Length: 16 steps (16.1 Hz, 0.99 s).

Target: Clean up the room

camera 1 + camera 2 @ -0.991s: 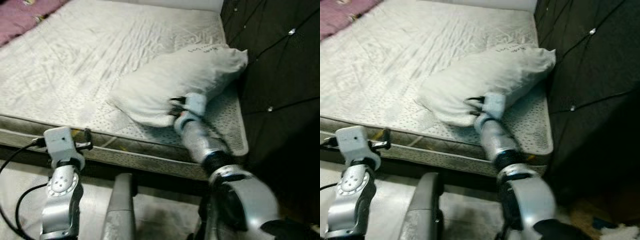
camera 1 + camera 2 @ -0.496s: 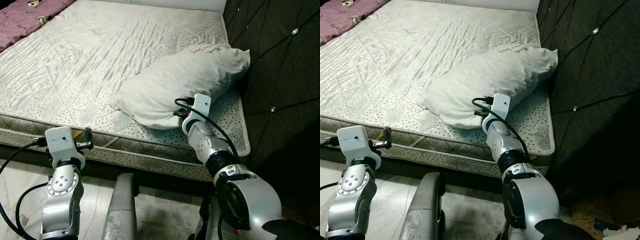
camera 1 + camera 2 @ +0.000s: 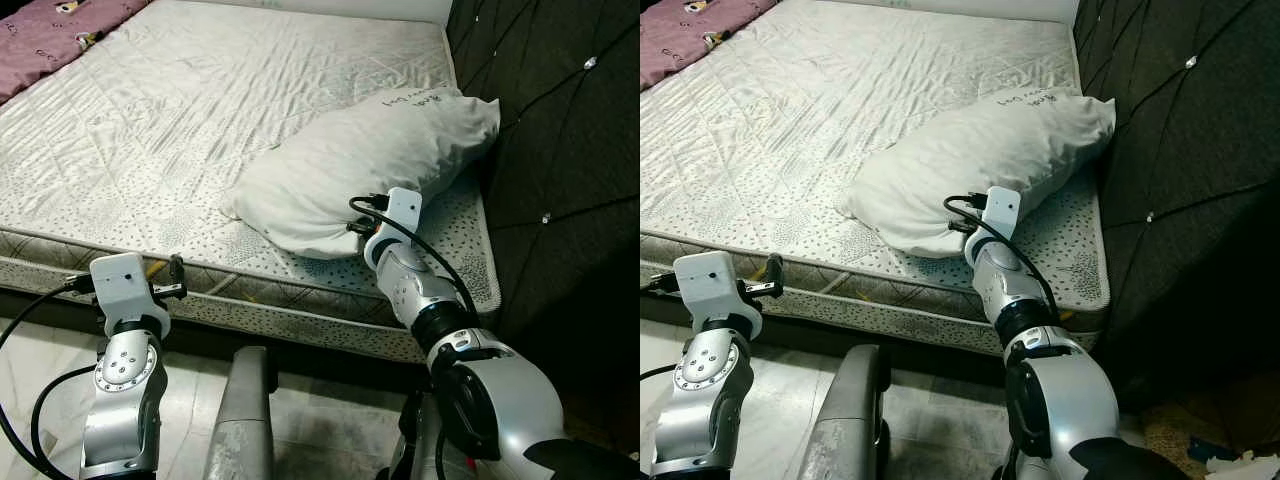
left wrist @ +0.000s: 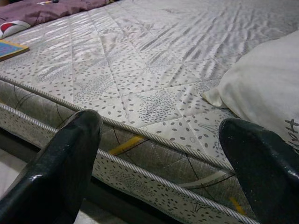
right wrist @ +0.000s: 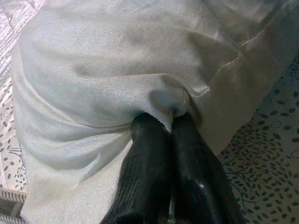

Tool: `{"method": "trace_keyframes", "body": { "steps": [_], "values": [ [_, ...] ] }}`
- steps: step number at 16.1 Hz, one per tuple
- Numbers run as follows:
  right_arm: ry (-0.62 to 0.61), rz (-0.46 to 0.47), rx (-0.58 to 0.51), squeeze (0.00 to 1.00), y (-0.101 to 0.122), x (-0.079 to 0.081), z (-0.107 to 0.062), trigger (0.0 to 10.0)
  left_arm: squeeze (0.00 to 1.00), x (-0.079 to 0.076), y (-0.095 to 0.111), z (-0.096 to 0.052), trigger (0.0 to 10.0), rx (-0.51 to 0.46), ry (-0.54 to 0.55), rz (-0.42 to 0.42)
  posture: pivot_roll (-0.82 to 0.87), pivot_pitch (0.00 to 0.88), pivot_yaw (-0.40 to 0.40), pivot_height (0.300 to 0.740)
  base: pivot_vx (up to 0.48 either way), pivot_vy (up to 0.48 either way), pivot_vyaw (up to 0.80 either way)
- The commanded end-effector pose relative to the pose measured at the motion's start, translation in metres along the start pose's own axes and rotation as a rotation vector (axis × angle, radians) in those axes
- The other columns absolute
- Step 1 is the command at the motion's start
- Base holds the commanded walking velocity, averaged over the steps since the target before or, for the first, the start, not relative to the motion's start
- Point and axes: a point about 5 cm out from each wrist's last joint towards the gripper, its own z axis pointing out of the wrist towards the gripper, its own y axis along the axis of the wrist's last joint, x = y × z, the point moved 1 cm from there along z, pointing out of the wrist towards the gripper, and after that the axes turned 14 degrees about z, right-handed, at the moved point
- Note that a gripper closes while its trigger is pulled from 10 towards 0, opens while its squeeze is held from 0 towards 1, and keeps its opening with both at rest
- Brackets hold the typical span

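I have the right gripper (image 5: pixel 170 122) pinched tight on a fold of the pillow (image 3: pixel 370 160), its two fingers (image 5: pixel 145 163) pressed together with cloth bunched between the tips. The pillow lies on the mattress (image 3: pixel 200 110), at the corner by the dark headboard (image 3: pixel 560 150), its far end touching the headboard and its near end pointing toward the mattress edge where I stand. It sits at a slant rather than square to the headboard, so I judge the tidying of it is only begun: I have my hold, but the pillow is not yet set straight.

My left gripper (image 4: pixel 159 154) hangs low in front of the mattress edge, fingers spread wide and holding nothing.

At the far side of the mattress from the pillow I see a purple blanket (image 3: pixel 50 35), and near it a flat coloured thing (image 4: pixel 11 48), perhaps a book, though it is too small for me to be sure. Those I count as work left. On the floor beyond the headboard there are scraps (image 3: pixel 1230 462) that probably need picking up too.
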Motion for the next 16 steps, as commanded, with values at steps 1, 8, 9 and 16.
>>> {"method": "trace_keyframes", "body": {
  "steps": [1,8,9,16],
  "values": [
    [-0.038,-0.074,-0.180,0.00,0.051,-0.041,-0.004,0.0,0.00,-0.009,-0.002,0.004,10.0,-0.014,-0.031,-0.001,0.15,0.000,0.022,0.571,0.000,0.000,0.00],
    [0.088,-0.337,-0.083,0.00,0.016,-0.034,-0.008,0.0,0.00,-0.015,-0.002,0.005,10.0,-0.030,-0.044,-0.011,0.15,0.000,0.008,0.571,0.000,0.000,0.00],
    [0.043,-0.347,-0.119,0.00,0.029,-0.042,-0.008,0.0,0.00,-0.015,-0.003,0.005,10.0,-0.029,-0.043,-0.010,0.15,0.000,0.008,0.571,0.000,0.000,0.00],
    [-0.350,-0.359,-0.517,0.00,0.172,-0.104,-0.039,0.0,0.00,-0.016,-0.001,0.009,10.0,-0.038,-0.040,-0.013,0.13,0.000,0.012,0.571,0.000,0.000,0.00]
  ]
}}
